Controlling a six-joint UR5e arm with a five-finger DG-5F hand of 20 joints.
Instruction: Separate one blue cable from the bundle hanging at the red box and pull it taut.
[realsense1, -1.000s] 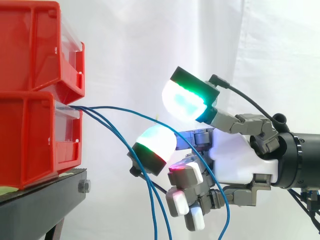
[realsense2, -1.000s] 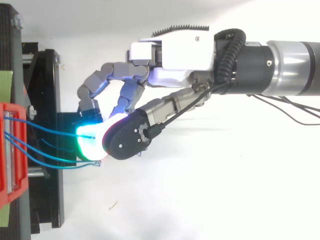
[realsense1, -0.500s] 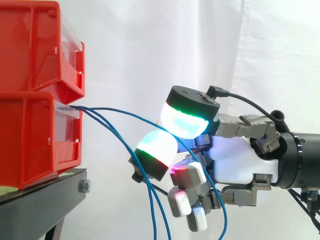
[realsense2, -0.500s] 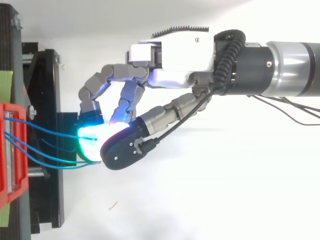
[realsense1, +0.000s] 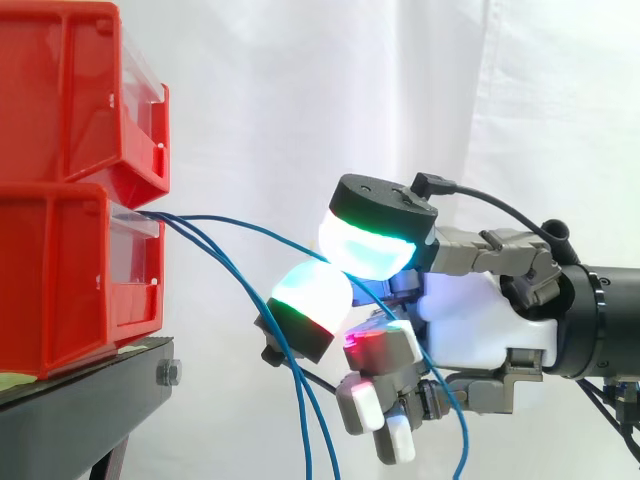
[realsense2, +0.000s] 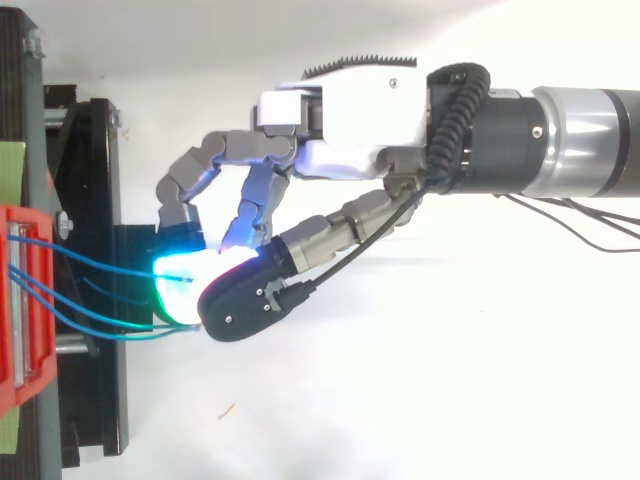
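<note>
Three thin blue cables come out of the front of the lower red bin (realsense1: 60, 270) and droop to the right. The uppermost blue cable (realsense1: 250, 226) arcs over to my hand (realsense1: 470, 320) and runs between the thumb's glowing pad (realsense1: 372, 242) and a finger pad (realsense1: 310, 298), which have closed together on it. Past the pads it drops down in front of the palm. The other two cables (realsense1: 245, 295) hang slack in front of the lower pad. From above, the hand (realsense2: 350, 120) reaches left toward the bin (realsense2: 20, 300), pads over the cables (realsense2: 90, 262).
A second red bin (realsense1: 70, 90) is stacked on the lower one, both on a black stand (realsense1: 80, 400). In the top view the stand's black frame (realsense2: 95, 200) lies just left of the fingertips. A white curtain hangs behind.
The thumb has swung down from its raised position onto the finger pad, closing over the uppermost blue cable. The arm and bins have stayed where they were.
</note>
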